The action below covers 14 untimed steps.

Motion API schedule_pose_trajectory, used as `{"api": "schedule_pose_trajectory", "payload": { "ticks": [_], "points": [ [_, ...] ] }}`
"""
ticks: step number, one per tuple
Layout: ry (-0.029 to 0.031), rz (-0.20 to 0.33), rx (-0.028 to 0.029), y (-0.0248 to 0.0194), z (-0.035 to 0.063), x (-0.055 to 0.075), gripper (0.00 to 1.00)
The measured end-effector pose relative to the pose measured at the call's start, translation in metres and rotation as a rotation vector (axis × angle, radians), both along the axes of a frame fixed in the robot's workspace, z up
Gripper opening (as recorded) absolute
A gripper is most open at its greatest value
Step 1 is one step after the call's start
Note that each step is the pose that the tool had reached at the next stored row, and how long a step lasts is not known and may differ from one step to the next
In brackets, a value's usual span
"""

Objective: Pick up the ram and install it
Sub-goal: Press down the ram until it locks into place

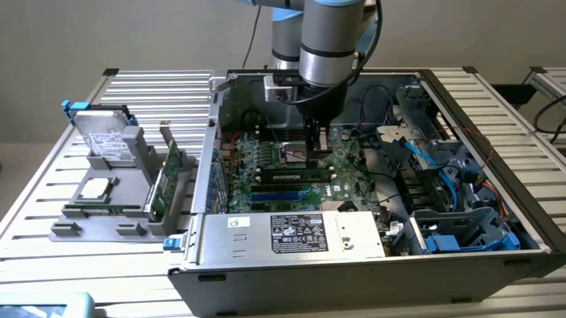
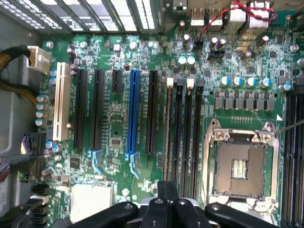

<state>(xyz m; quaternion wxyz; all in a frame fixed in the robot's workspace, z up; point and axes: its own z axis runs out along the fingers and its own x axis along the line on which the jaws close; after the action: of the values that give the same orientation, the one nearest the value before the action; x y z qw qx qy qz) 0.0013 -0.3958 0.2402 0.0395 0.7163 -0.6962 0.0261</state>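
Ram: dark-green stick, pale label, on edge in motherboard slot.

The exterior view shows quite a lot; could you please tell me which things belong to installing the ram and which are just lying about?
Part of the job: the ram, on the motherboard beside the processor socket; the gripper, shut, above the board.
Just lying about: the hard drive, the expansion card and the processor chip in the grey holder; the power supply.

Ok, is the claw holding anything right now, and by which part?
No, nothing. The claw is shut, low over the motherboard; the ram stands in a slot close by, with no grip on it visible.
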Motion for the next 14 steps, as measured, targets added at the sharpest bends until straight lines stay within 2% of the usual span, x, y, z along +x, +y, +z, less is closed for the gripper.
{"api": "schedule_pose_trajectory", "payload": {
  "ticks": [5, 12, 14],
  "points": [
    [-0.0001, 0.0, 0.0001, -0.0005, -0.0004, 0.013, 0.11],
    [-0.0003, -0.004, 0.0002, -0.0025, -0.0049, 0.014, 0.11],
    [-0.0029, -0.015, 0.0005, -0.0024, -0.005, 0.014, 0.11]
  ]
}}
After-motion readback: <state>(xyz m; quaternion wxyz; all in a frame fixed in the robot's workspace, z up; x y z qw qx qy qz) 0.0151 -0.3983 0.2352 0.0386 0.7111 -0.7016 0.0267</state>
